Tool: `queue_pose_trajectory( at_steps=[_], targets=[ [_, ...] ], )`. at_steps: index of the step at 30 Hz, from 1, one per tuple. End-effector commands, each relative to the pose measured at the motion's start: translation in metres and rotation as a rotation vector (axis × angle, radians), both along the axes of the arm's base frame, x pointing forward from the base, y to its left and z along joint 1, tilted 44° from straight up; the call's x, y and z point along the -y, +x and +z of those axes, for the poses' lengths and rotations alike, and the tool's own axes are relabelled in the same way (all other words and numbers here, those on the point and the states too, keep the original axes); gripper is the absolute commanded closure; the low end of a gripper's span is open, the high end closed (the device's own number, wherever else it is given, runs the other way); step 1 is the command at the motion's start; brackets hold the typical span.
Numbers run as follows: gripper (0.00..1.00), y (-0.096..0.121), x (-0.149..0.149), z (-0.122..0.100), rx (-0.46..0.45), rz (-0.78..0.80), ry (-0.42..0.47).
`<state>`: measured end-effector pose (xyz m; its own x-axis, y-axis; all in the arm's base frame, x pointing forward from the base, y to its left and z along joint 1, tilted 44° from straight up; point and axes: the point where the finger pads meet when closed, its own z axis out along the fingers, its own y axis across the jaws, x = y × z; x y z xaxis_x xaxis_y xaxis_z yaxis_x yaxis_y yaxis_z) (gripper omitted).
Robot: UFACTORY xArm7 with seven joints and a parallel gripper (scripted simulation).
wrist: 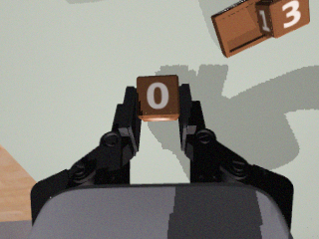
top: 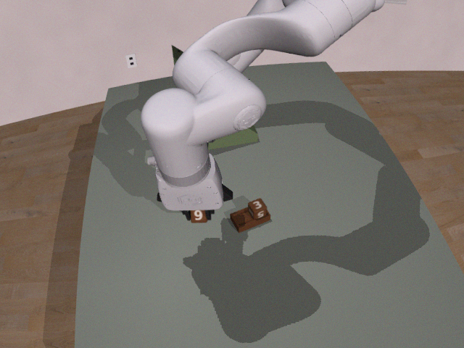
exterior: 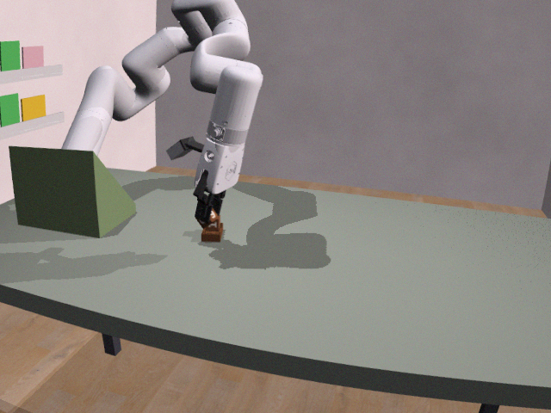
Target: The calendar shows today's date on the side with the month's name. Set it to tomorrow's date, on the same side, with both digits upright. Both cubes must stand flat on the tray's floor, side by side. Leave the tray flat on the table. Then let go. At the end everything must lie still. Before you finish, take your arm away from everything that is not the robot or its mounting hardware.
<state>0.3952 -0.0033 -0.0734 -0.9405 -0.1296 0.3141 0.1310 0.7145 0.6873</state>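
Observation:
My gripper is shut on a brown digit cube and holds it above the table, to the left of the tray. The cube shows a 9 in the top view and a 0 in the wrist view. The brown wooden tray lies flat on the table. Its left half is empty. A second cube stands in its right half, with a 3 on top; the wrist view also shows a 1 on one side.
A green wedge block stands on the table behind the arm. Shelves with coloured boxes hang on the wall at the far left of the exterior view.

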Motion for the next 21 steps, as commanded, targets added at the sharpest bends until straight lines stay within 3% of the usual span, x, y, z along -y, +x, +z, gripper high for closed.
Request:
queue_pose_trajectory(
  at_steps=[1, 4, 16, 21],
  targets=[
    [0.73, 0.0030, 0.0012, 0.0003, -0.077, 0.072, 0.019],
    [0.73, 0.0020, 0.0027, 0.0002, -0.132, 0.121, 0.021],
    [0.73, 0.0072, 0.0006, -0.0018, -0.198, 0.188, 0.040],
    [0.73, 0.0073, 0.0009, -0.0023, -0.299, 0.283, 0.055]
  ],
)
